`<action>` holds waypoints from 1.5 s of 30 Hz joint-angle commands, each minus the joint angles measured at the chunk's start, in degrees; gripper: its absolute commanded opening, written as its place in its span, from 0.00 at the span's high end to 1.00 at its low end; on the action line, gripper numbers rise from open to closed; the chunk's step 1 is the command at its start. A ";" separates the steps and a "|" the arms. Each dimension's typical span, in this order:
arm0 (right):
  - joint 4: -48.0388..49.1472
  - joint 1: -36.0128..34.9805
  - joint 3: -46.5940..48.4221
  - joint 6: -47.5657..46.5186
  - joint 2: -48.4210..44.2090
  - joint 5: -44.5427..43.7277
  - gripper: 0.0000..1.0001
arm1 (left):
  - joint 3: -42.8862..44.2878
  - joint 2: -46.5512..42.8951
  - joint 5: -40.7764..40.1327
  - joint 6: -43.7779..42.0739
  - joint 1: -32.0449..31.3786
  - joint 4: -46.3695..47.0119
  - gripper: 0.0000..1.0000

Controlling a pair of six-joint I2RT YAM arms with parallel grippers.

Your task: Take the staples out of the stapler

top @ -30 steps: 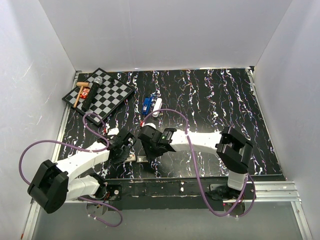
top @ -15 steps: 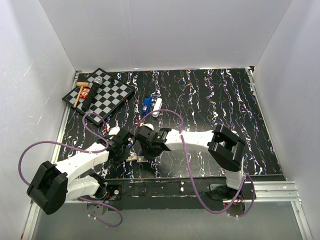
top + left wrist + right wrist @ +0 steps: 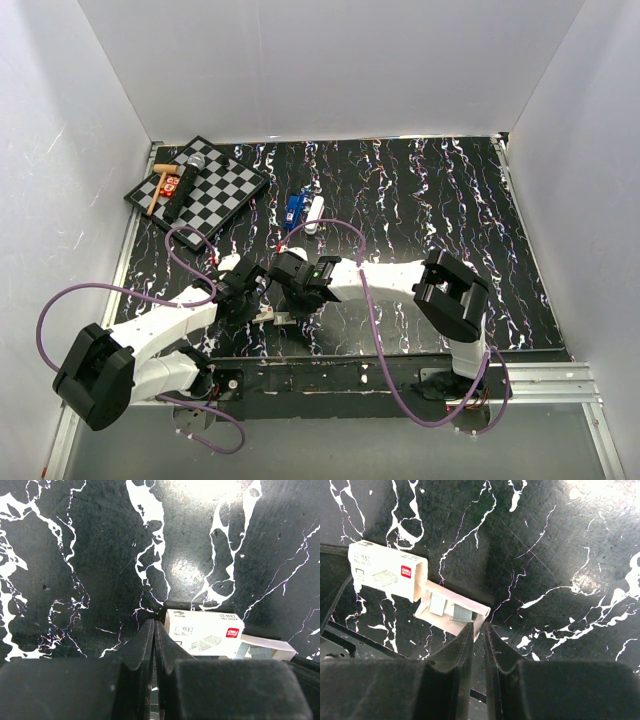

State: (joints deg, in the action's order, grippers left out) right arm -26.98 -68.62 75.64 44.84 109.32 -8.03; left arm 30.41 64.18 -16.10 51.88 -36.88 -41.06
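The blue and white stapler (image 3: 300, 210) lies at mid-table, far from both grippers. Near the front edge lies a small white staple box (image 3: 387, 572) with its tray (image 3: 445, 622) pulled out. In the tray lie silvery staples (image 3: 462, 612). My right gripper (image 3: 479, 626) has its jaws nearly together around the tray's end wall. My left gripper (image 3: 154, 622) is shut with nothing between its fingers, its tips right beside the box (image 3: 205, 632). From above, the left gripper (image 3: 250, 292) and the right gripper (image 3: 290, 302) meet over the box (image 3: 268, 316).
A chessboard (image 3: 215, 185) at the back left carries a wooden mallet (image 3: 158, 185), a red item (image 3: 170, 183) and a grey microphone-like object (image 3: 195, 160). White walls enclose the black marbled table (image 3: 430, 200). Purple cables loop over both arms.
The right arm has lowered slightly at the staple box and its jaws have narrowed around the tray's end. The left gripper has stayed shut beside the box.
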 commanded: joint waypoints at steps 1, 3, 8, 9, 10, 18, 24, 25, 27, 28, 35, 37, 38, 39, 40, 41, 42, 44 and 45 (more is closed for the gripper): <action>-0.18 0.42 2.15 0.69 1.16 -1.02 0.80 | -0.18 -1.25 -0.16 -0.46 -0.12 1.60 1.00; -0.18 0.50 2.24 0.69 1.34 -1.11 0.82 | -0.18 -1.34 -0.08 -0.55 -0.21 1.60 1.00; -0.26 0.59 2.50 0.69 1.95 -0.76 0.83 | -0.27 -1.43 0.01 -0.55 -0.21 1.77 1.00; -0.35 0.59 2.59 0.69 2.04 -0.67 0.83 | -0.27 -1.43 0.01 -0.64 -0.21 1.77 1.00; -0.35 0.68 2.59 0.69 1.95 -0.67 0.84 | -0.18 -1.43 0.10 -0.72 -0.12 1.77 1.00; -0.35 0.77 3.03 0.43 2.39 -0.32 0.96 | -0.35 -1.96 0.37 -1.08 -0.21 2.30 1.00; 0.26 0.86 2.59 0.25 2.22 0.03 0.99 | -0.44 -2.04 0.89 -1.25 -0.21 2.56 1.00; 0.52 0.94 2.15 0.25 1.95 -0.14 0.99 | -0.53 -2.13 0.98 -1.25 -0.21 2.56 1.00; 0.44 0.94 1.80 0.34 1.34 -0.84 0.99 | -0.53 -2.31 1.16 -1.16 -0.21 2.48 1.00; 0.27 0.94 1.62 0.25 0.99 -1.28 0.99 | -0.62 -2.48 1.24 -1.16 -0.21 2.56 1.00; -0.26 1.03 0.39 0.51 -0.77 -3.66 0.99 | -0.88 -3.45 2.21 -1.25 -0.21 3.09 1.00; -0.18 1.03 0.21 0.60 -1.04 -4.27 0.99 | -0.97 -3.80 2.65 -1.43 -0.29 3.44 1.00; -0.35 1.12 0.13 0.69 -1.04 -4.45 0.99 | -1.06 -3.80 2.91 -1.52 -0.21 3.44 1.00; -0.35 1.21 0.04 0.77 -1.21 -4.54 0.99 | -1.15 -3.98 3.00 -1.43 -0.38 3.44 1.00; -0.53 1.21 0.04 0.86 -1.21 -4.71 0.99 | -1.32 -3.98 3.00 -1.43 -0.47 3.53 1.00; -0.61 1.29 0.04 0.95 -1.30 -5.15 0.99 | -1.32 -3.98 3.18 -1.43 -0.47 3.53 1.00; -0.53 1.30 -0.14 1.04 -1.47 -5.24 0.99 | -1.41 -3.98 3.26 -1.43 -0.64 3.62 1.00; -0.53 1.47 -0.49 1.21 -1.83 -5.68 0.99 | -1.50 -3.98 3.53 -1.43 -0.91 3.70 1.00; -0.53 1.56 -0.66 1.30 -2.00 -5.85 0.99 | -1.50 -3.89 3.62 -1.43 -0.91 3.79 1.00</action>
State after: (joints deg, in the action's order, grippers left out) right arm -26.96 -67.51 75.94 44.97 110.13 -11.05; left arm 29.56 61.36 -13.43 50.94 -37.23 -38.48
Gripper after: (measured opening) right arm 0.022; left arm 0.008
